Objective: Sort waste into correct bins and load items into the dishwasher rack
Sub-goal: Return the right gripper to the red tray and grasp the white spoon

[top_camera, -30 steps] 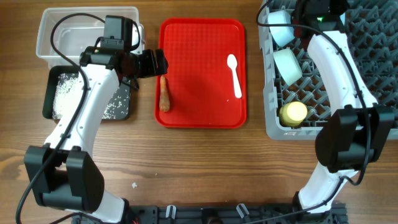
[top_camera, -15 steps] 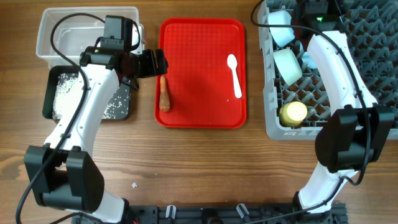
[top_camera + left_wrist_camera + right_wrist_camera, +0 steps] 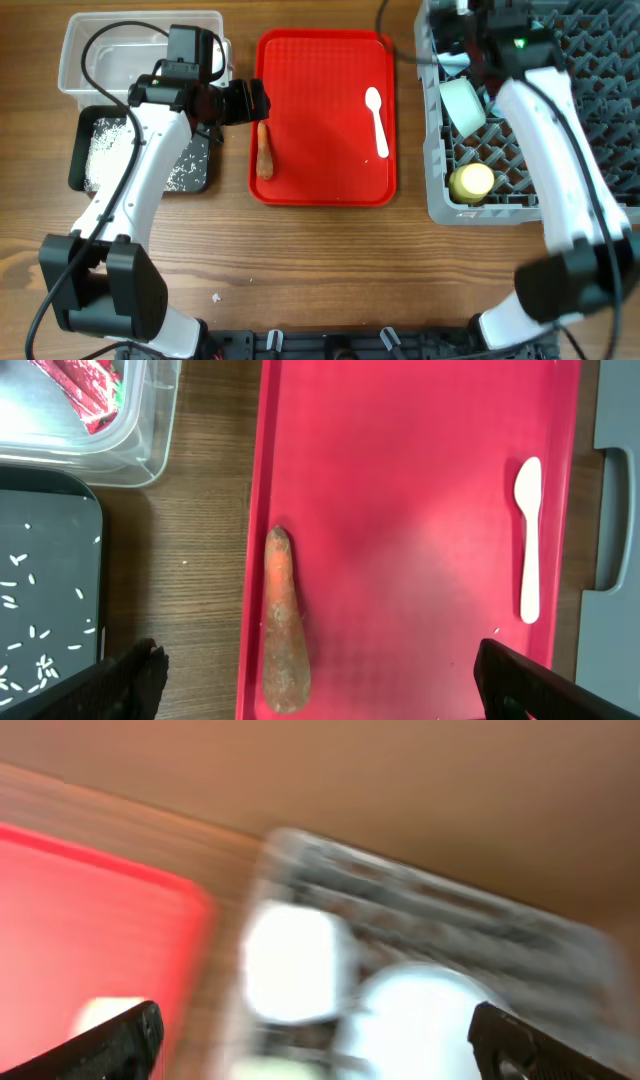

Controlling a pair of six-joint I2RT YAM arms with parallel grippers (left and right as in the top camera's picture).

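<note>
An orange carrot (image 3: 264, 152) lies along the left edge of the red tray (image 3: 325, 60). My left gripper (image 3: 258, 102) hovers open just above it, and in the left wrist view the carrot (image 3: 284, 625) sits between the spread fingers of the left gripper (image 3: 320, 680). A white spoon (image 3: 377, 120) (image 3: 529, 538) rests at the tray's right. The grey rack (image 3: 600, 70) holds two pale bowls (image 3: 463, 103) (image 3: 455, 60) and a yellow cup (image 3: 472, 181). My right gripper (image 3: 470, 35) (image 3: 315, 1040) is open over the rack's back left corner, above a blurred bowl (image 3: 420, 1020).
The clear tub (image 3: 130, 35) at the back left holds a red-and-white wrapper (image 3: 85, 395). In front of it the black tray (image 3: 90, 160) (image 3: 40, 610) carries scattered rice grains. Bare wooden table runs along the front.
The right gripper has opened, and its arm has swung left over the rack's back corner, blurring its wrist view. The left arm and the carrot have not moved.
</note>
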